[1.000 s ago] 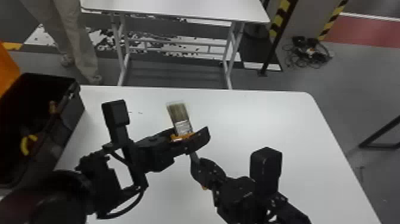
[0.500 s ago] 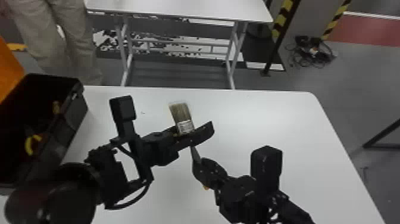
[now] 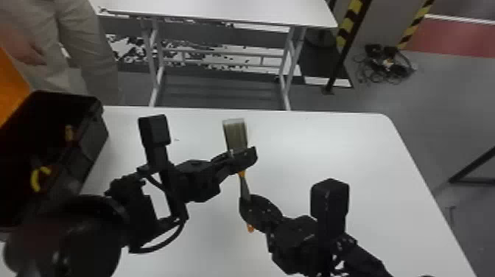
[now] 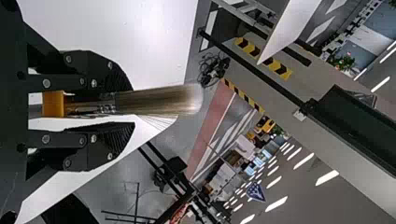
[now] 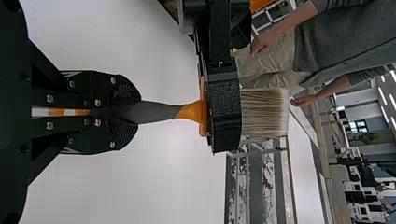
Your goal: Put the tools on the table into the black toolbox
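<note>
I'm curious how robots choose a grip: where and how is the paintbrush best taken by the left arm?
Probably by the metal collar, from the robot's left, pinching its broad faces: the paintbrush is wide but thin, and the right gripper holds its handle.

From above, the head view faces forward and down; both wrist views (sideways, closer) share its paintbrush [image 3: 235,134].

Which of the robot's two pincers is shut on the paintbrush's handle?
The right gripper: its fingers are closed on the grey handle. The left gripper is closing on the brush, nearer the bristles.
</note>
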